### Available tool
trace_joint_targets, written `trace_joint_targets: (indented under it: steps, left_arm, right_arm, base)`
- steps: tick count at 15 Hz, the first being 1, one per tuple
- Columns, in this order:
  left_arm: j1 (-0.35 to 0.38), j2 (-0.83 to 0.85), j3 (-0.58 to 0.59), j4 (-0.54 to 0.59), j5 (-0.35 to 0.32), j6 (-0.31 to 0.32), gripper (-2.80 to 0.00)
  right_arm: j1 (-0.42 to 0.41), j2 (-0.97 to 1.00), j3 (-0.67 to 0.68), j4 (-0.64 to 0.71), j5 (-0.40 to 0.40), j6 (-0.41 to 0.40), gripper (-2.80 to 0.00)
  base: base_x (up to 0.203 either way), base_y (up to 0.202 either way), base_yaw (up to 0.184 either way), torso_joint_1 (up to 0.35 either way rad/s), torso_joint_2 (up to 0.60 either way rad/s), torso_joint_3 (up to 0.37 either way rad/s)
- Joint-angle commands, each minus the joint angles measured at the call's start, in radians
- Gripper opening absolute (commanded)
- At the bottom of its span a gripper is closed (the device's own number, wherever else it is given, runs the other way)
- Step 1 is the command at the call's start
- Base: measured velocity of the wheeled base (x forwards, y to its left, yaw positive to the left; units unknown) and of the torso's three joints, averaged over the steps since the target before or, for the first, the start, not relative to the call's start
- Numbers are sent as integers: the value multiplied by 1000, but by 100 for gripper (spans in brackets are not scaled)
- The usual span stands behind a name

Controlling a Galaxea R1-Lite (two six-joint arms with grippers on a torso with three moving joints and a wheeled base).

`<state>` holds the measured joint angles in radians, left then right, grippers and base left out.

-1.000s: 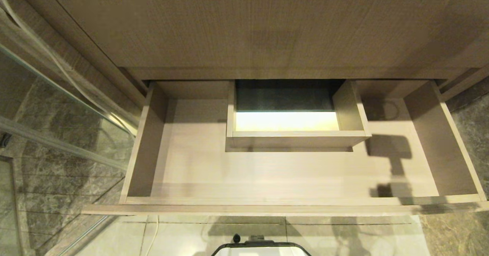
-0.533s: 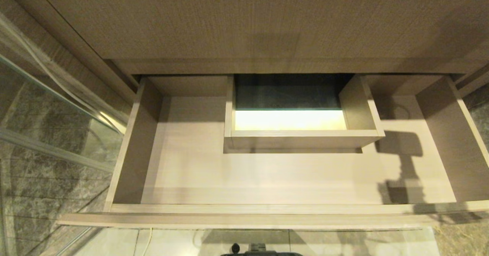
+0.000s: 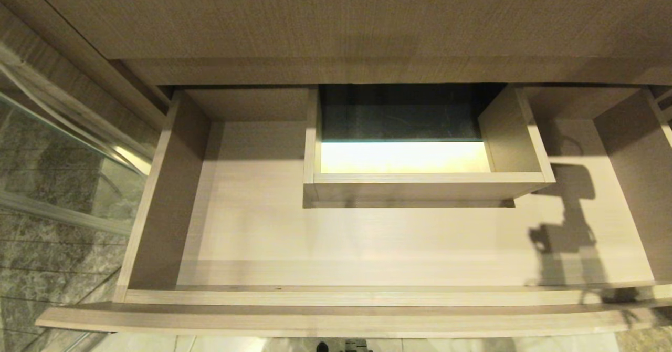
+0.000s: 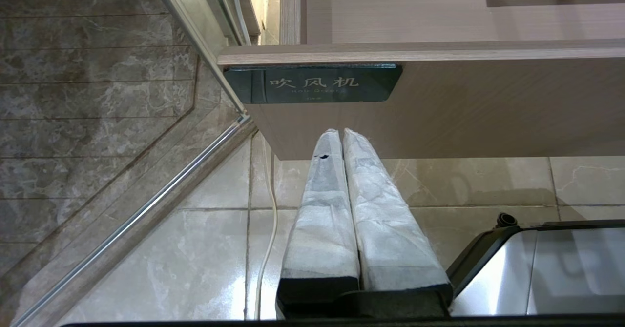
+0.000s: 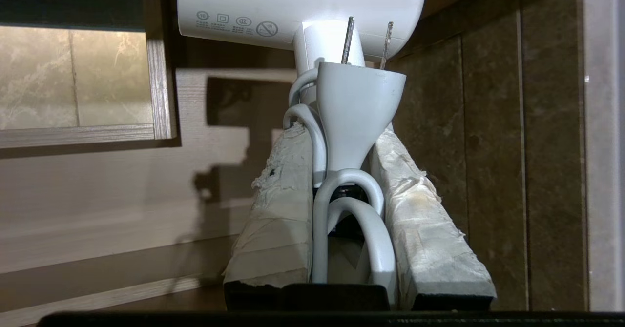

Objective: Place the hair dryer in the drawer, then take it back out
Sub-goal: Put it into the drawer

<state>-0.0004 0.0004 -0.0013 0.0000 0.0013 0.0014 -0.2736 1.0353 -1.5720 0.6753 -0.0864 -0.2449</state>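
The drawer [image 3: 336, 315] stands pulled out, wide and shallow, with a boxed cut-out [image 3: 420, 184] mid-back and nothing lying on its floor. Neither gripper shows in the head view; only a shadow [image 3: 569, 220] of a gripper and its load falls on the drawer's right part. In the right wrist view my right gripper [image 5: 342, 134] is shut on the white hair dryer [image 5: 293, 5], gripping its handle together with the looped cord [image 5: 351, 205] and plug [image 5: 359, 107], over the drawer's right end. My left gripper [image 4: 340, 132] is shut and empty, low before the drawer front [image 4: 464, 112] under its dark label [image 4: 312, 84].
A taller wood-grain panel [image 3: 336, 21] rises behind the drawer. A glass shower door [image 3: 63, 184] with a metal rail stands at the left. A marble wall [image 5: 488, 146] is close on the right. A white cable [image 4: 266, 249] lies on the floor tiles beside my base [image 4: 537, 268].
The whole head view has shifted: the drawer now looks nearer and larger, so the camera has moved. The shadow at the drawer's right end has shifted with it. The drawer stays open.
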Motion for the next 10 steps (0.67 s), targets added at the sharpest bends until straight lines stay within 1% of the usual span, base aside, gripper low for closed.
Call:
trace_joint_targets:
  steps: [1, 5, 10]
  left_arm:
    - [0, 0, 1, 0, 0, 0, -280]
    - [-1, 0, 1, 0, 0, -1, -280]
    - [-1, 0, 0, 0, 0, 0, -280]
  right_arm:
    - [0, 0, 17, 11, -1, -2, -280]
    - [-1, 3, 75, 15, -8, -2, -280]
    - [0, 16, 297, 7, -2, -4, -280]
  base:
    - [0, 0, 0, -7, 71, 35]
    - [0, 0, 0, -6, 23, 43]
    - [0, 0, 0, 0, 4, 42]
